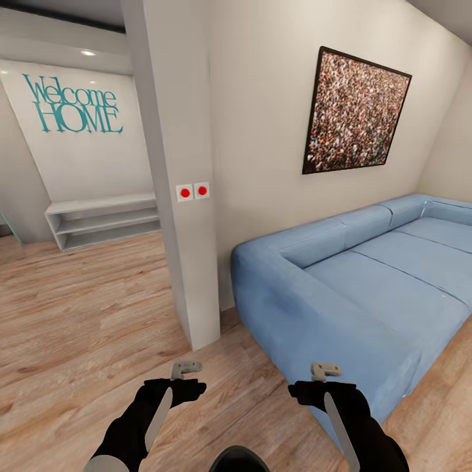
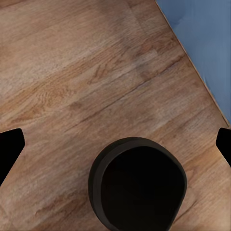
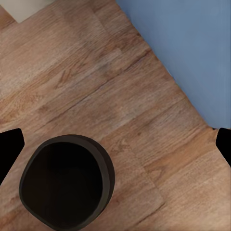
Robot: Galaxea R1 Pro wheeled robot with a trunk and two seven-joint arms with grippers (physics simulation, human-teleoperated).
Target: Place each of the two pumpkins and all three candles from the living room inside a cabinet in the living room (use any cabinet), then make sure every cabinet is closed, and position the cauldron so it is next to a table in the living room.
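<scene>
Cauldron: not in view.
Sofa: blue, ahead to the right.
Pillar: white, ahead.
Left claw: released.
Right claw: released.

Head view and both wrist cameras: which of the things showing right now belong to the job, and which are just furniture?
Job:
- left gripper and right gripper, jaws wide apart, holding nothing

Just there:
- blue sofa
- framed picture
- white shelf
- two red wall switches
- Welcome HOME lettering
</scene>
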